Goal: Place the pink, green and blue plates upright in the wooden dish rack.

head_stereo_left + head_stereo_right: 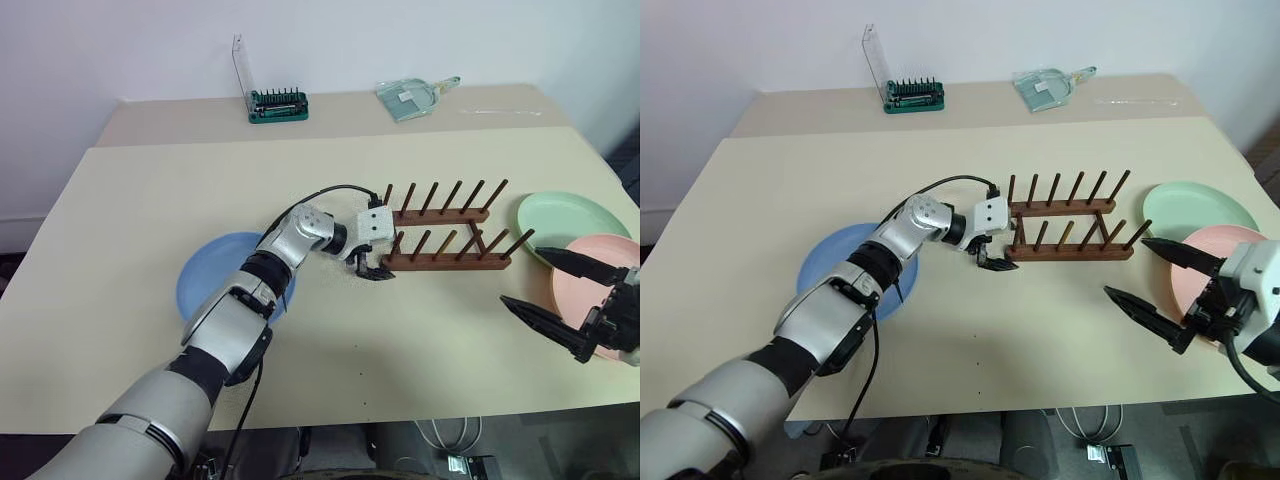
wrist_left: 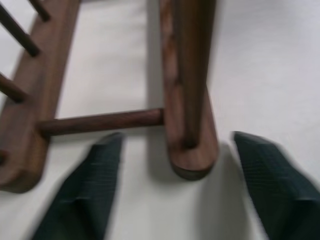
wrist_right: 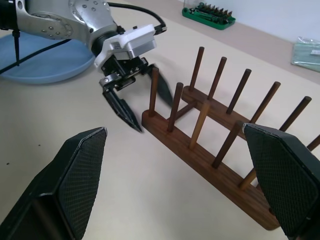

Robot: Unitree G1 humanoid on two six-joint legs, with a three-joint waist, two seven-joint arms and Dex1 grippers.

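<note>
So the left tool [image 1: 373, 270] is down at the near-left end of the small dark brown wooden dish rack [image 1: 447, 240], with its two black fingers spread apart. In the left wrist view the rounded end of the rack's near rail sits right between those fingers, not pinched, with gaps on both sides. The right wrist view shows one finger on the outside of that rail and the other reaching in toward the crossbar.

The rack itself is lying flat on the beige table [image 1: 120, 230], two rails with rows of pegs sticking up, nothing slotted in it. Just behind the left arm, the round light blue plate [image 1: 205, 275] lies flat on the table, partly covered by the forearm.

Over on the right side, the right tool [image 1: 555, 300] hovers with its fingers wide apart, holding nothing. It's above the near edge of the round salmon pink plate [image 1: 605, 255], which lies flat near the table's right edge. The round pale mint green plate [image 1: 565, 218] is flat just behind it, and the pink one seems to overlap its rim a bit.

At the far side of the table there's a green toothed tool holder with a clear lid [image 1: 278, 104] and a clear glassy dustpan-shaped thing [image 1: 412, 96].
</note>
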